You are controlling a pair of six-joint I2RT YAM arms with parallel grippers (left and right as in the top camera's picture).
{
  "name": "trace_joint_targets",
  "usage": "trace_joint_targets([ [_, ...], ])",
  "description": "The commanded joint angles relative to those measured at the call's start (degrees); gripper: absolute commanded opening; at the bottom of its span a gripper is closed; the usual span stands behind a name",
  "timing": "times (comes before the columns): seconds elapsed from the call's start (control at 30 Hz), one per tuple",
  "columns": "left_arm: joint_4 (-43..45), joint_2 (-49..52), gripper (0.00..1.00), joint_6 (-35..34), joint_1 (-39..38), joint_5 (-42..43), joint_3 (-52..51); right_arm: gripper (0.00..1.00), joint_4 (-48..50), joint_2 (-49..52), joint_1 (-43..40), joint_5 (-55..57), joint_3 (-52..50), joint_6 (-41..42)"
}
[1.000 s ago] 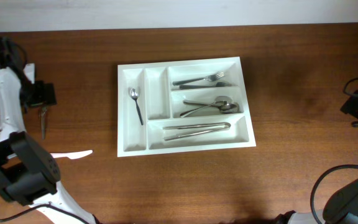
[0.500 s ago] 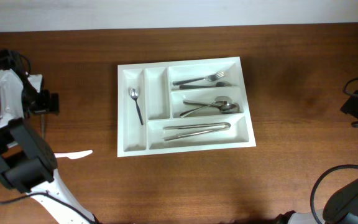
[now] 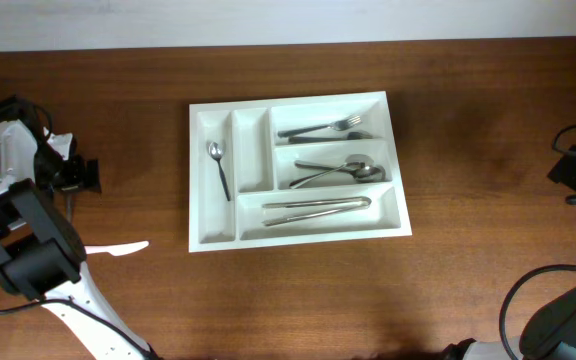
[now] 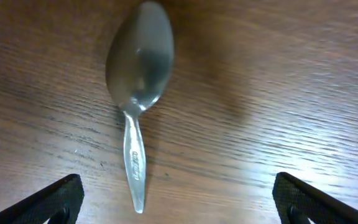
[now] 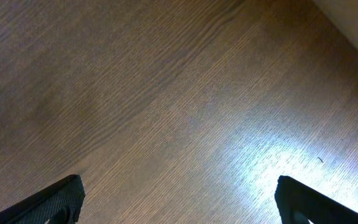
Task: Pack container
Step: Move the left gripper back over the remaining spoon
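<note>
White container [image 3: 206, 228] well apart from fingers [image 4: 59, 198]

Bare table [image 3: 488, 150] all around the spoon [image 4: 138, 74], container [image 3: 206, 222] well apart.

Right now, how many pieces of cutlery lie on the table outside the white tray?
2. A metal spoon lies at the far left, under the left gripper; a white plastic piece, perhaps a knife, lies nearer the robot. The arm may hide more.
</note>
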Motion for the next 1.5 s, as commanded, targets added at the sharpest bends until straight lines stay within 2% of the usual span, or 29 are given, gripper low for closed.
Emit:
trace_joint_targets([
  [0.0, 0.13, 0.70, 0.99, 1.09, 0.85, 1.33, -0.17, 0.99, 0.17, -0.20, -0.26, 0.92, -0.13, 0.02],
  [0.63, 2.84, 0.90, 0.99, 2.08, 1.14, 1.36, -0.17, 0.99, 0.17, -0.20, -0.26, 0.92, -0.13, 0.02],
  [0.8, 3.69, 0.96, 0.99, 4.59, 1.14, 1.33, -0.17, 0.99, 0.17, -0.20, -0.26, 0.92, -0.13, 0.02],
  [1.47, 6.34, 1.66, 0.99, 4.59, 1.14, 1.77, -0.17, 0.99, 0.17, -0.20, -0.26, 0.92, -0.13, 0.02],
])
